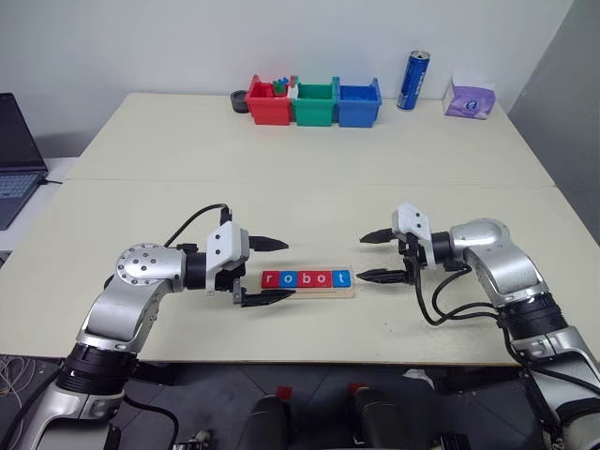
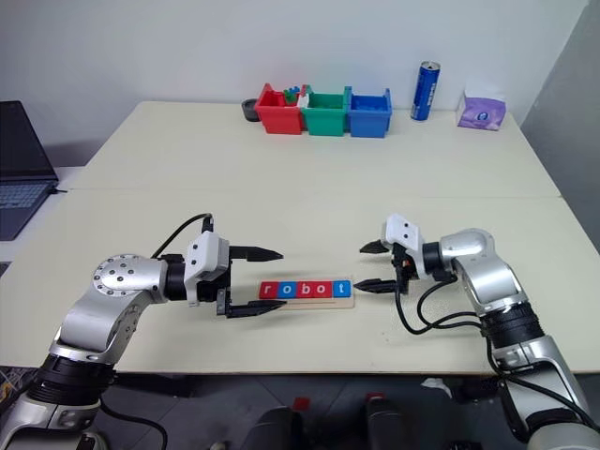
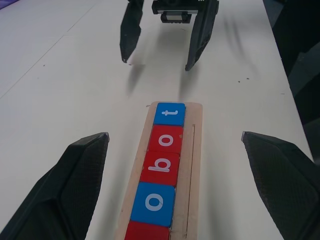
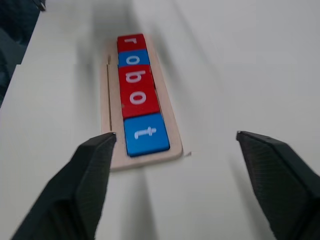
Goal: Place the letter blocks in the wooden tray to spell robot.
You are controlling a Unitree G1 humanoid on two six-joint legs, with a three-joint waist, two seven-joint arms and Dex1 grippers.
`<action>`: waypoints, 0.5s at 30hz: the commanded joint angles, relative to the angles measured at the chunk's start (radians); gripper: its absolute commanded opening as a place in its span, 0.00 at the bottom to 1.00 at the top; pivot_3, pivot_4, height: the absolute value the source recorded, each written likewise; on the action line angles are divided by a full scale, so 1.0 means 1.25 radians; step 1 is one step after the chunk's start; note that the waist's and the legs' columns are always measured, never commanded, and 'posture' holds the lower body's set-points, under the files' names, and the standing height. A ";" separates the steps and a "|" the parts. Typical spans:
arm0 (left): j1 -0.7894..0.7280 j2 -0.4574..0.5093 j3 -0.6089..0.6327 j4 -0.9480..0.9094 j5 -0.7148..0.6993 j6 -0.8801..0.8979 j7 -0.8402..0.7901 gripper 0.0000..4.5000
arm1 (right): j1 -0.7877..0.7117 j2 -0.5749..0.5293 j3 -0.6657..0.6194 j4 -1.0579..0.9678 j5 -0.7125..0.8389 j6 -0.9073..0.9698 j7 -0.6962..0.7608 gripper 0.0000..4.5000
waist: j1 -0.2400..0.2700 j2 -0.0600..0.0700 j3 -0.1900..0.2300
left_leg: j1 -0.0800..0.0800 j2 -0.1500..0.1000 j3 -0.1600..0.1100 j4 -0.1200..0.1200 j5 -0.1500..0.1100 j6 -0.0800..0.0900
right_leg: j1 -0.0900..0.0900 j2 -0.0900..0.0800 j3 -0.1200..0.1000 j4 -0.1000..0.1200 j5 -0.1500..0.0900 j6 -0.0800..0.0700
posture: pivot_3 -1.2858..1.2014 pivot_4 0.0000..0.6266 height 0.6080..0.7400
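Five letter blocks (image 1: 307, 278) lie side by side in the wooden tray (image 1: 319, 292) near the table's front edge. They read r, o, b, o, t: red, blue, red, red, blue. My left gripper (image 1: 288, 270) stands open at the tray's left end, one finger on each side of it, holding nothing. My right gripper (image 1: 361, 258) hangs open just off the tray's right end, a little above the table, also with nothing in it. In the right wrist view the blue t block (image 4: 146, 133) is the nearest. In the left wrist view the right gripper (image 3: 157, 62) faces me beyond the t block (image 3: 169, 113).
At the table's far edge stand a red bin (image 1: 268, 103) with small toy bricks, a green bin (image 1: 315, 103) and a blue bin (image 1: 359, 105). A blue can (image 1: 413, 81) and a purple tissue pack (image 1: 471, 97) sit to their right. A laptop (image 1: 14, 155) lies off the left side.
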 commanded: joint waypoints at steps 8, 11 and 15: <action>-0.013 -0.001 0.019 -0.021 -0.009 -0.004 0.008 1.00 | 0.023 0.046 0.029 -0.021 -0.034 -0.065 -0.061 0.09 | -0.002 0.000 0.000 | 0.000 0.000 0.000 0.000 0.000 0.000 | 0.000 0.000 0.000 0.000 0.000 0.000 | 0.52 0.24 1.00; -0.005 0.001 0.022 -0.030 -0.011 0.001 0.011 1.00 | 0.033 0.051 0.040 -0.030 -0.040 -0.071 -0.066 0.01 | -0.002 0.000 0.000 | 0.000 0.000 0.000 0.000 0.000 0.000 | 0.000 0.000 0.000 0.000 0.000 0.000 | 0.52 0.24 1.00; -0.001 0.004 0.024 -0.030 -0.012 0.001 0.013 1.00 | 0.035 0.053 0.044 -0.023 -0.043 -0.079 -0.069 0.01 | -0.001 0.000 0.000 | 0.000 0.000 0.000 0.000 0.000 0.000 | 0.000 0.000 0.000 0.000 0.000 0.000 | 0.52 0.24 1.00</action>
